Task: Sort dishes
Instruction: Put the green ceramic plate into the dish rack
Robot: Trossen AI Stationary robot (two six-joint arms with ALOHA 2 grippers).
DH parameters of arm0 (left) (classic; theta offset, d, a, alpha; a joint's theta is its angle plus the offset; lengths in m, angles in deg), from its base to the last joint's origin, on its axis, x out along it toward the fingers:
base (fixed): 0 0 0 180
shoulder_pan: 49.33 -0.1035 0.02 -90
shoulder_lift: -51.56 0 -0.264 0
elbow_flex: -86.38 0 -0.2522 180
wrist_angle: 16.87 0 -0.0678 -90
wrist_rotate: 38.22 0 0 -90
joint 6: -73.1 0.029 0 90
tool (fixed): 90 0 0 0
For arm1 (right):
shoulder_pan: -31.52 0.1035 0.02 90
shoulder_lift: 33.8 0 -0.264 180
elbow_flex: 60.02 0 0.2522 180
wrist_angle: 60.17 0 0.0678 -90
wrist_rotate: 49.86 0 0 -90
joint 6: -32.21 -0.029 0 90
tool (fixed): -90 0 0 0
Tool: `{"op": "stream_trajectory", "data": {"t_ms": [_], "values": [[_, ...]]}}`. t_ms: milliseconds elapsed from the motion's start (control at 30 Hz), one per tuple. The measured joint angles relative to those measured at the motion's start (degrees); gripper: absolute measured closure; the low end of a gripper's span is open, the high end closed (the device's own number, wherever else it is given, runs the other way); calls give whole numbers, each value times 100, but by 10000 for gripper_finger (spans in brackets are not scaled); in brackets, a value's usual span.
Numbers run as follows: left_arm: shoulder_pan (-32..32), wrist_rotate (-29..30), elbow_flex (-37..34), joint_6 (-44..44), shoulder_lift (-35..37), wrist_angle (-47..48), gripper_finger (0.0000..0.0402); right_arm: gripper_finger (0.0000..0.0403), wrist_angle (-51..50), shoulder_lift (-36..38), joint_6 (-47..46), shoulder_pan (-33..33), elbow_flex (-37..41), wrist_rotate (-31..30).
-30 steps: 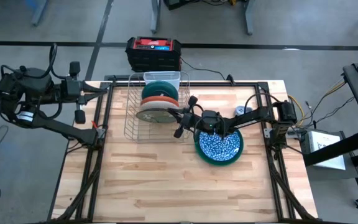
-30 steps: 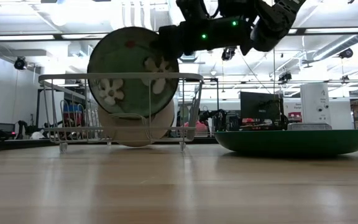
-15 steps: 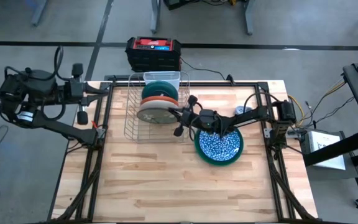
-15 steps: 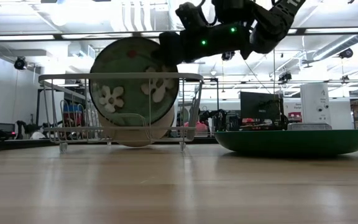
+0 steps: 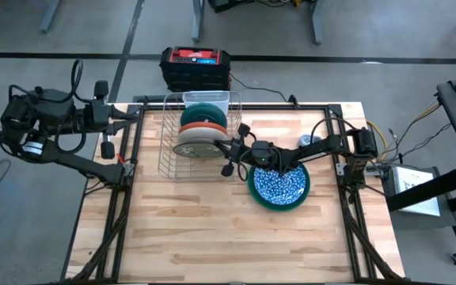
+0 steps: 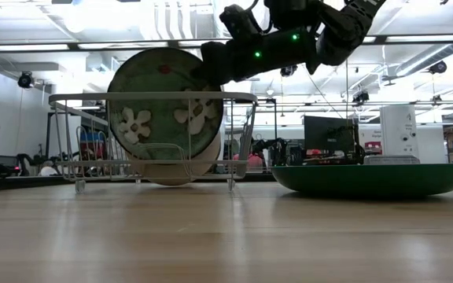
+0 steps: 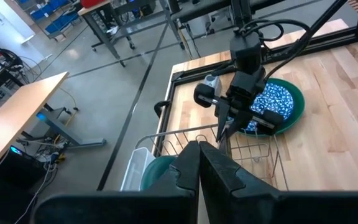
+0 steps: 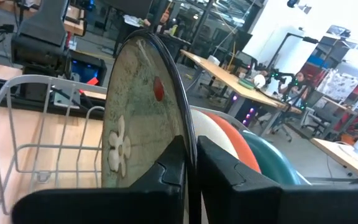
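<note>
My right gripper reaches across the table to the silver wire rack and pinches the rim of the flower-painted green plate, fingers narrow with the plate edge between them. In the right wrist view the plate stands upright on edge, clamped between my two dark fingers. From the low view it sits inside the rack, its upper half above the top wire, in front of a white dish. From above I see an orange dish and a teal-green dish lined up behind it in the same rack. The blue-and-white speckled bowl sits in the larger dark green plate on the table, just right of the rack. My left gripper waits off the table's left edge, fingers pressed together on nothing.
</note>
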Motion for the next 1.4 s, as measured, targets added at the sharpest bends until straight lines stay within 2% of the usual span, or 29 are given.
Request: {"op": "stream_trajectory", "data": {"t_ms": [500,1033,1400], "values": [[1,0,2,0,0,-22,401,370,-110,-11,-209,-20,-5,-8],[2,0,2,-19,0,-73,401,279,-519,2,-718,-33,-9,-38],[2,0,2,-103,-1,-66,401,240,-846,31,-1181,-33,-9,-38]]}}
